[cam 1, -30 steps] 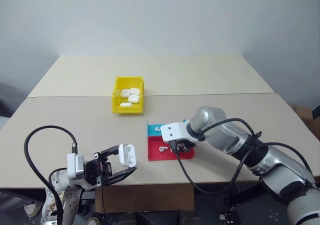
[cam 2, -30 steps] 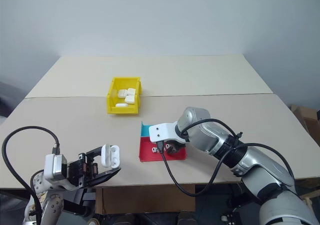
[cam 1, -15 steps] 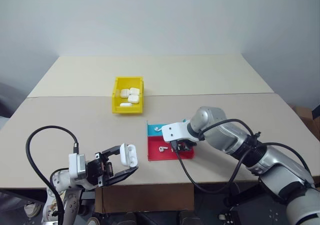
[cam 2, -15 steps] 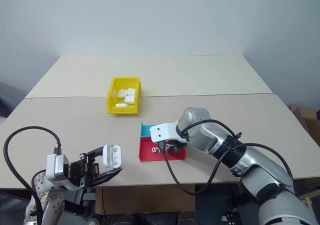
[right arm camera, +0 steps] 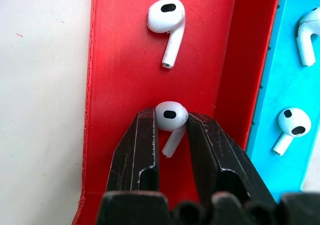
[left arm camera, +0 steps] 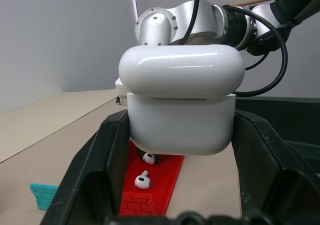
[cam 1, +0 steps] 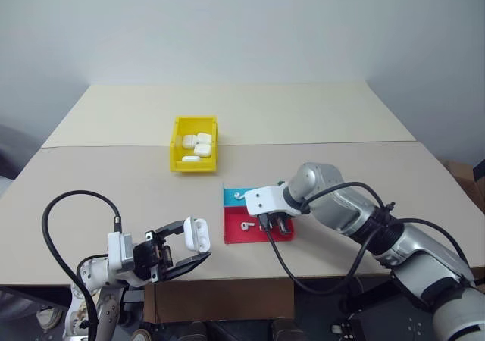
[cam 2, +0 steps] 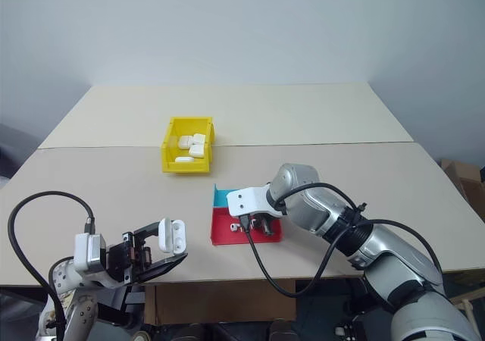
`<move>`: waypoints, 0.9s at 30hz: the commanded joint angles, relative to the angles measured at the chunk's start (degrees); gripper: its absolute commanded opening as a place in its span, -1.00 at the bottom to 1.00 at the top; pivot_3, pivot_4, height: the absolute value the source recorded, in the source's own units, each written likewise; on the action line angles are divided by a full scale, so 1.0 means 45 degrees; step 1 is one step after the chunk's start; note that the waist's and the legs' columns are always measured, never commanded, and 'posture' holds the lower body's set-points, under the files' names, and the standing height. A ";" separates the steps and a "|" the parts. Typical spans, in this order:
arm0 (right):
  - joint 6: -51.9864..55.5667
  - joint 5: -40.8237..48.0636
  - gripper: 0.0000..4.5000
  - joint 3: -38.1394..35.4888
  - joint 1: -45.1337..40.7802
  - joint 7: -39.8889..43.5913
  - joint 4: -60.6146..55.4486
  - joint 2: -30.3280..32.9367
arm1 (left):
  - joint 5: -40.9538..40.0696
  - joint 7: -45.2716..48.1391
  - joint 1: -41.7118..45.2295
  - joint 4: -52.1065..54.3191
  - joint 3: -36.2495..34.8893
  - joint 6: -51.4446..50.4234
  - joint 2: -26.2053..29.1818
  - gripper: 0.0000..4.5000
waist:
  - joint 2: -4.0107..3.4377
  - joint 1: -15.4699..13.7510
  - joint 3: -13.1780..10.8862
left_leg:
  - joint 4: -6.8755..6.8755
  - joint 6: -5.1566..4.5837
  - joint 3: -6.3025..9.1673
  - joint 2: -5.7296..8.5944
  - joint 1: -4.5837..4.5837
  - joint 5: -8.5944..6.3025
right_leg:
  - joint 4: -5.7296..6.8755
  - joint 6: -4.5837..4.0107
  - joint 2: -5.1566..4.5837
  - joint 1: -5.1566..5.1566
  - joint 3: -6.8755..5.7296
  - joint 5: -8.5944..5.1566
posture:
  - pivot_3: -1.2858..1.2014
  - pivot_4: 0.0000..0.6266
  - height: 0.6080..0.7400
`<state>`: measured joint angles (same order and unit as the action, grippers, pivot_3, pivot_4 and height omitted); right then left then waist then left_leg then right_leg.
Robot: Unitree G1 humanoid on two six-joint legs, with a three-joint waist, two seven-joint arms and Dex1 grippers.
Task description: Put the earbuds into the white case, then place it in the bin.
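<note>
Right end effector [right arm camera: 170, 135] astride earbud [right arm camera: 169, 119]

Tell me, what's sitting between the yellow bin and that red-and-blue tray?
Nothing. In the left eye view, only bare tabletop lies between the yellow bin, which already holds several white cases, and the red-and-blue tray nearer the robot.

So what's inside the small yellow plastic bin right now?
The yellow bin holds several glossy white pebble-shaped cases; the exact count is unclear, and anything beneath them is hidden.
</note>
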<state>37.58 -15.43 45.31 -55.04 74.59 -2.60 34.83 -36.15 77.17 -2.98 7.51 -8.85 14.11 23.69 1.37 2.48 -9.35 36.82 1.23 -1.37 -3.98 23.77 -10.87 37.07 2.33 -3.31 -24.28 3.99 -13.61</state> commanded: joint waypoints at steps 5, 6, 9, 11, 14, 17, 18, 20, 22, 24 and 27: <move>0.2010 0.1449 -0.66 -0.3807 0.0006 -0.0086 -0.2635 0.1065 | -0.0346 -0.0378 0.1130 0.0045 0.0005 -0.0029 -0.0138 0.23 | 0.0004 -0.0095 -0.0004 | 0.0000 0.0000 0.0000 0.0001 0.0011 0.0000 | -0.0001 0.0001 -0.0001 -0.0008 -0.0001 0.0000 | 0.03 -0.52 1.00; 0.2139 0.1820 -0.66 -0.4664 0.0112 -0.0354 -0.2978 0.1121 | -0.0294 -0.0459 0.1406 -0.0045 0.0035 -0.0060 -0.0155 0.23 | 0.0003 -0.0094 -0.0003 | 0.0000 0.0001 0.0001 0.0001 0.0011 0.0000 | -0.0003 0.0004 -0.0001 -0.0005 -0.0002 -0.0001 | 0.03 -0.52 1.00; 0.2756 0.2580 -0.66 -0.6178 0.0260 -0.0996 -0.3436 0.0996 | -0.0334 -0.0594 0.1960 -0.0271 0.0105 -0.0149 -0.0229 0.23 | 0.0004 -0.0090 -0.0003 | -0.0001 0.0001 0.0001 0.0001 0.0007 -0.0001 | -0.0013 0.0007 -0.0001 0.0003 -0.0005 -0.0002 | 0.03 -0.52 1.00; 0.1680 0.4167 -0.66 -0.8942 0.1055 -0.2037 -0.4018 -0.0157 | -0.0404 -0.1165 0.2602 -0.0293 0.0256 -0.0601 -0.0417 0.23 | 0.0009 -0.0041 -0.0004 | -0.0006 0.0000 0.0001 0.0001 0.0005 -0.0001 | -0.0014 0.0005 0.0000 0.0005 -0.0003 -0.0002 | 0.03 -0.52 1.00; -0.0220 0.6782 -0.66 -1.1999 0.2448 -0.2735 -0.5338 -0.1873 | -0.0720 -0.1344 0.3431 -0.0447 0.0443 -0.0839 -0.0893 0.23 | 0.0013 -0.0080 -0.0006 | -0.0012 0.0000 0.0017 0.0002 0.0010 -0.0001 | -0.0012 0.0008 0.0007 0.0009 -0.0007 -0.0001 | 0.03 -0.52 1.00; -0.1322 0.8186 -0.66 -1.2573 0.3384 -0.3117 -0.6154 -0.2757 | -0.0981 -0.1098 0.3952 -0.0498 0.0677 -0.1067 -0.1166 0.23 | 0.0013 -0.0046 -0.0005 | -0.0017 0.0000 0.0020 0.0009 0.0016 -0.0001 | -0.0018 0.0013 0.0002 0.0019 -0.0007 0.0000 | 0.03 -0.52 1.00; -0.1567 0.8413 -0.66 -1.2520 0.3566 -0.3336 -0.6226 -0.2934 | -0.1038 -0.1071 0.4073 -0.0471 0.0761 -0.1182 -0.1237 0.23 | 0.0013 -0.0017 -0.0005 | -0.0016 -0.0001 0.0019 0.0009 0.0014 -0.0001 | -0.0020 0.0013 0.0001 0.0020 -0.0006 0.0000 | 0.03 -0.52 1.00; -0.2160 0.8835 -0.66 -1.2338 0.3892 -0.3566 -0.6243 -0.3255 | -0.1216 -0.0977 0.4264 -0.0438 0.0896 -0.1393 -0.1380 0.23 | 0.0013 0.0024 -0.0005 | -0.0016 -0.0001 0.0019 0.0008 0.0005 0.0000 | -0.0015 0.0013 0.0003 0.0023 -0.0005 0.0001 | 0.03 -0.52 1.00; -0.2852 0.9319 -0.66 -1.2085 0.4227 -0.3528 -0.6223 -0.3545 | -0.1258 -0.1011 0.4407 -0.0375 0.1078 -0.1566 -0.1525 0.23 | 0.0011 0.0036 -0.0005 | -0.0016 -0.0001 0.0026 0.0006 -0.0007 0.0001 | -0.0008 0.0016 0.0010 0.0030 -0.0006 0.0000 | 0.03 -0.52 1.00; -0.3277 0.9666 -0.66 -1.1789 0.4409 -0.3611 -0.6165 -0.3815 | -0.1281 -0.0957 0.4500 -0.0275 0.1276 -0.1767 -0.1609 0.23 | 0.0011 0.0041 -0.0005 | -0.0016 -0.0002 0.0028 0.0006 -0.0013 0.0002 | -0.0003 0.0020 0.0015 0.0031 -0.0004 -0.0003 | 0.03 -0.52 1.00; -0.3719 1.0133 -0.66 -1.1373 0.4499 -0.3885 -0.5977 -0.4246 | -0.1394 -0.0835 0.4515 -0.0081 0.1464 -0.2030 -0.1634 0.23 | 0.0011 0.0038 -0.0005 | -0.0016 -0.0002 0.0032 0.0005 -0.0012 0.0002 | -0.0004 0.0019 0.0018 0.0029 -0.0002 -0.0003 | 0.03 -0.52 1.00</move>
<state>23.39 27.83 -6.34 -34.60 58.25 -28.75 16.55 -40.89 73.01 16.42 4.70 -2.36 5.51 16.45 1.42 2.65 -9.37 36.75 1.22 -1.22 -3.95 23.72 -10.86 37.05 2.41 -3.24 -24.15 3.98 -13.62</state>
